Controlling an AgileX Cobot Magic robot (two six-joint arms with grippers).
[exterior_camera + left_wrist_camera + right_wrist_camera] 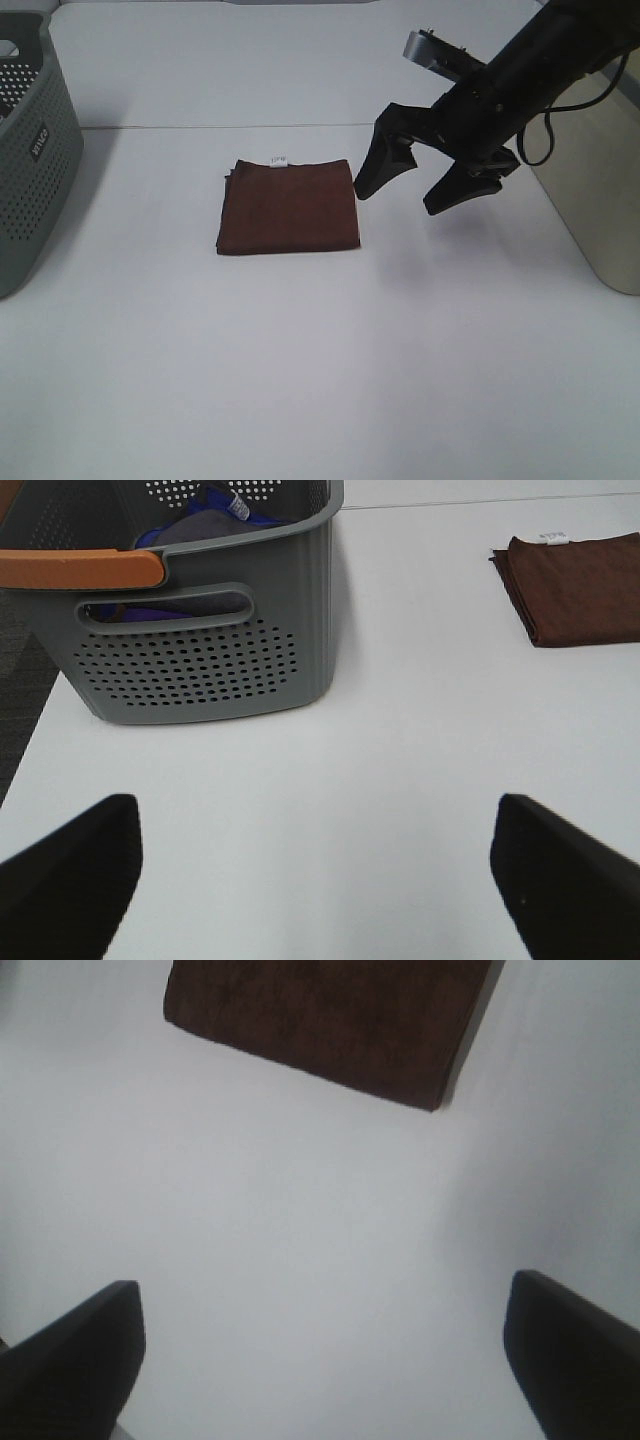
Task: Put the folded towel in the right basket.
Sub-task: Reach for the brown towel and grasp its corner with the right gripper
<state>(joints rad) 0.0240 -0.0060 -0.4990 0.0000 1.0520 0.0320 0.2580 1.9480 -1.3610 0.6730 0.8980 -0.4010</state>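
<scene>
A folded brown towel with a small white tag lies flat on the white table, left of centre. My right gripper is open and empty, hovering above the table just right of the towel's right edge. The right wrist view shows the towel beyond the two open fingertips. The towel also shows in the left wrist view. My left gripper is open and empty, high over the table near the grey basket; it is out of the exterior high view. The right basket shows only as a beige wall at the right edge.
A grey perforated basket stands at the left edge of the table. In the left wrist view this basket has an orange handle and holds blue and grey cloth. A black cable hangs from my right arm.
</scene>
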